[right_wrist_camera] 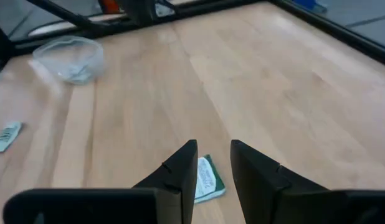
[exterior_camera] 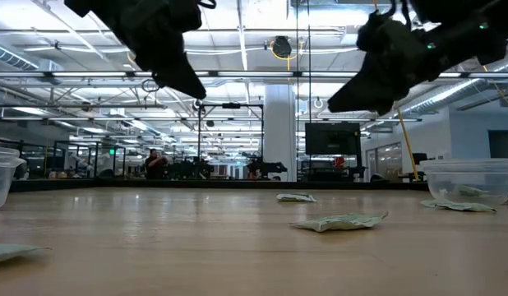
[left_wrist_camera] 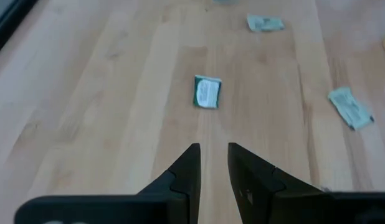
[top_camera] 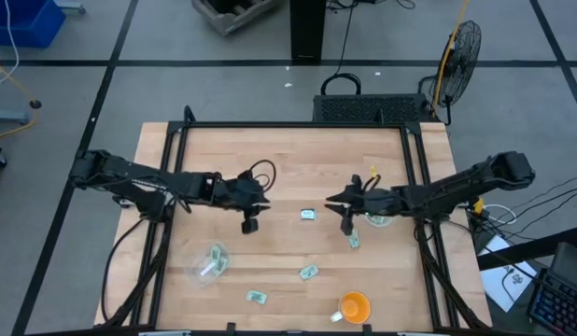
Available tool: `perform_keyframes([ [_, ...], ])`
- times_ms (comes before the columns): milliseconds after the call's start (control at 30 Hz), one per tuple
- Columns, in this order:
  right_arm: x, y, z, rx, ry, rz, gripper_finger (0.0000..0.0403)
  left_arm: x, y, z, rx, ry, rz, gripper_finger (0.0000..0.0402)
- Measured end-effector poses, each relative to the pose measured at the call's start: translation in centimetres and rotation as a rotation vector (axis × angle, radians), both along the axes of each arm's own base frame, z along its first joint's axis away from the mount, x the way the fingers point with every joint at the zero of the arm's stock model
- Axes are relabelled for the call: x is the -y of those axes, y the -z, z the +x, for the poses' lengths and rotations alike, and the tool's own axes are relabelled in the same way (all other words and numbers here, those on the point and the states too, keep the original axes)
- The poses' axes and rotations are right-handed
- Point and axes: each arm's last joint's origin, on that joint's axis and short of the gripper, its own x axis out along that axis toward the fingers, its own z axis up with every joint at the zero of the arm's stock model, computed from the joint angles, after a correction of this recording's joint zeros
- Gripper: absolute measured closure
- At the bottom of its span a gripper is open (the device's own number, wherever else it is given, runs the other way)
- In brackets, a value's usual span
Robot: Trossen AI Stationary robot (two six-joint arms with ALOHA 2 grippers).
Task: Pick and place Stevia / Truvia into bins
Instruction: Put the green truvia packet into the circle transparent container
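Several pale green and white paper sachets still lie loose on the wooden table (top_camera: pixel 270 177): one in the middle (top_camera: pixel 307 215), one near my right gripper (top_camera: pixel 354 242), two nearer the front (top_camera: pixel 308 272) (top_camera: pixel 257 297). Some already sit in my two clear plastic cups — left (top_camera: pixel 208 264), right (top_camera: pixel 375 217). Left gripper (top_camera: pixel 250 222) and right gripper (top_camera: pixel 347 221) hover slightly parted, holding nothing — I judge the job partway done.

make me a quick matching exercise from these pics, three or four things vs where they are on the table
Things:
1. orange cup
2. left end effector
3. right end effector
4. clear bin

Places:
A. above the table, left of the centre sachet
B. near edge, right of middle
C. lower left of the table
D. above the table, right of the centre sachet

Pairs: 1-B, 2-A, 3-D, 4-C
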Motion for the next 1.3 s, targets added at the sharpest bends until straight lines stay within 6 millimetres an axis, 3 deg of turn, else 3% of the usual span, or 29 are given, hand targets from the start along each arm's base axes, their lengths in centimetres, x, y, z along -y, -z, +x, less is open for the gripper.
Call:
perform_keyframes([
  [100, 0.1, 0.8, 1.4, -0.041, -0.015, 0.010, 0.0314, -0.3, -0.2, 0.2, 0.022, -0.021, -0.012, 0.0316],
  [300, 0.7, 4.1, 3.5, -0.200, -0.014, 0.009, 0.0314, -0.3, -0.2, 0.2, 0.033, -0.018, -0.009, 0.0316],
  [500, 1.5, 5.3, 5.4, -0.243, -0.009, 0.047, 0.0314, -0.3, -0.2, 0.2, 0.029, -0.016, -0.007, 0.0316],
  [933, 2.4, 8.6, 6.0, -0.339, 0.070, 0.106, 0.0314, -0.3, -0.1, 0.2, 0.024, -0.015, -0.008, 0.0316],
  [1300, 2.3, 8.5, 6.6, -0.273, 0.011, 0.164, 0.0314, -0.3, -0.1, 0.2, 0.023, -0.014, -0.009, 0.0316],
])
